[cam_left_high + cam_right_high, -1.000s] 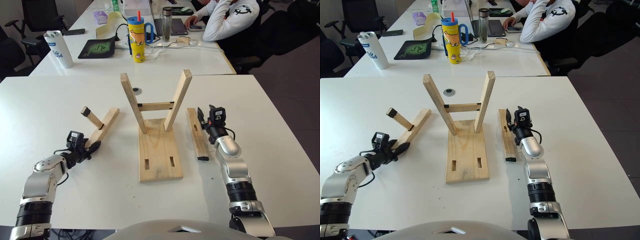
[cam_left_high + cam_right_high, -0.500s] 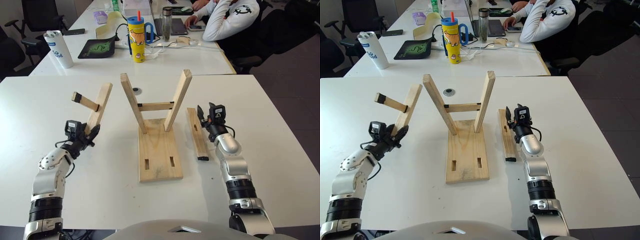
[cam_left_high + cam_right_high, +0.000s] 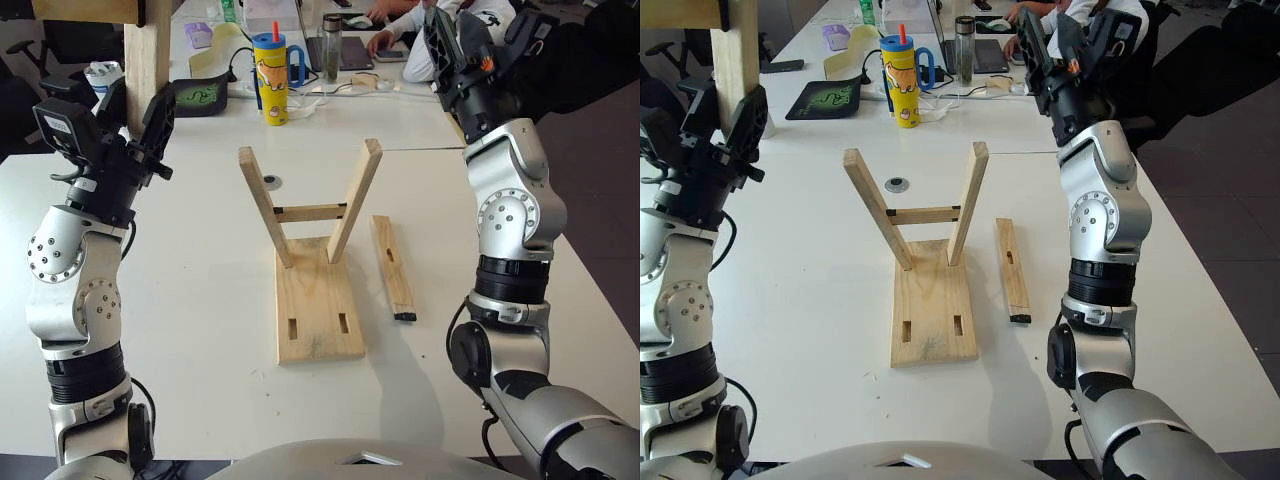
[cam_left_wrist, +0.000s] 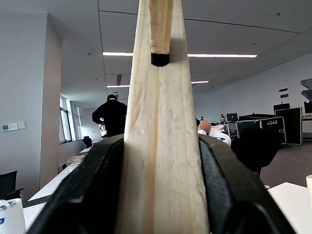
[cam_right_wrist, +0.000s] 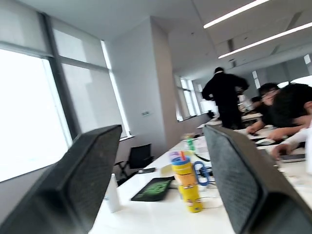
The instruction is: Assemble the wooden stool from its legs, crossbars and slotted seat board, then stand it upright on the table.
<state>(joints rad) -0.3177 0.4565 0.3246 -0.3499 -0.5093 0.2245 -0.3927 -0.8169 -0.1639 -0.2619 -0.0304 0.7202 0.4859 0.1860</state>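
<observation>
L gripper (image 3: 136,112) is holding a pale wooden stool leg (image 3: 146,50) upright, high above the white table (image 3: 200,300). Its black jaws are pressing on both sides of the leg's lower end. A short wooden crossbar (image 3: 80,10) is sticking out sideways from the leg's middle.

R gripper (image 5: 161,175) is hanging raised well above the table's far right side, jaws spread wide w/ nothing btwn them.

The flat slotted wooden seat board (image 3: 318,310) is lying mid-table. Two wooden legs (image 3: 265,205) (image 3: 357,198) are standing in its far end, splaying outward, w/ a crossbar (image 3: 312,212) joining them. Two near slots are sitting open. One loose wooden leg (image 3: 392,265) is lying flat just R of the board.
</observation>
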